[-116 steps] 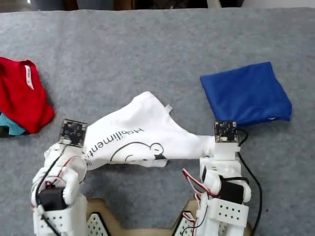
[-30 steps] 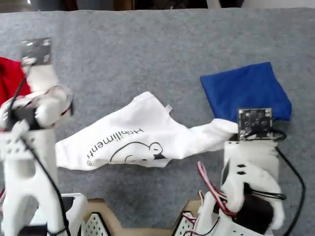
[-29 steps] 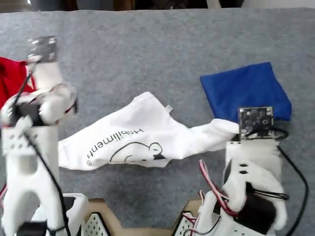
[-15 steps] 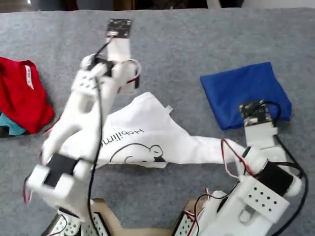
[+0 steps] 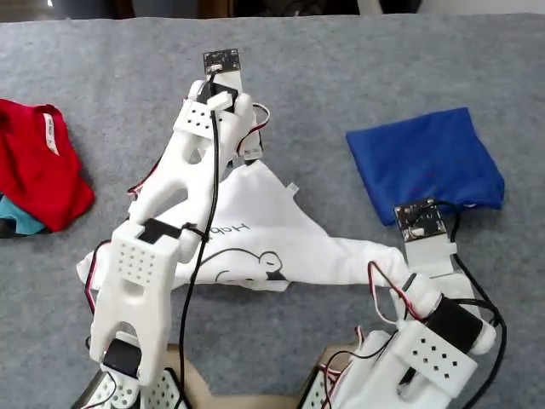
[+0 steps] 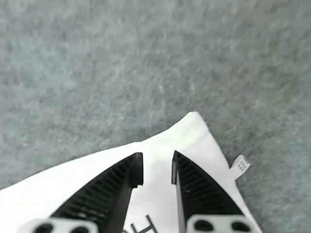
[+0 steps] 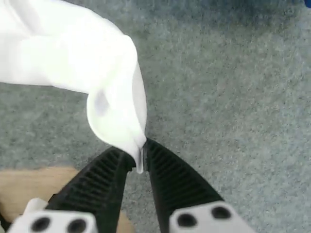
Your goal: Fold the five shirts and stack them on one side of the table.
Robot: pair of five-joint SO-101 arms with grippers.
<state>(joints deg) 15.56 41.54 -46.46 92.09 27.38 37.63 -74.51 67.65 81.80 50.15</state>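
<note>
Far left at nine o'clock, the red shirt [image 5: 38,162] sits in its heap on a teal one [image 5: 15,223], same spot as four seconds ago, so nothing from that pile has been folded. Now the big move: my left arm has let go of the white shirt's [image 5: 298,247] near-left end, lifted, swung out over the red heap and then across. The left gripper [image 6: 156,158] is now moving over the shirt's far corner [image 6: 194,119], at about twelve o'clock from the shirt's middle. Its jaws are a narrow slot apart with nothing between them, only white cloth underneath and the little label [image 6: 240,165] just beside. The released end lies flat toward eight o'clock. Moving right, the right gripper [image 7: 140,162] is clamped tight on a bunched tip of the white shirt and has dragged it toward five o'clock, nearer me than half a second ago. That has drawn the cloth out into a long slack tail across the grey table [image 5: 341,68]. I read this as spreading the shirt flat before the first fold, with the far corner the next thing to pinch. At two o'clock the folded blue shirt [image 5: 426,162] hasn't budged and marks the stacking side.
</note>
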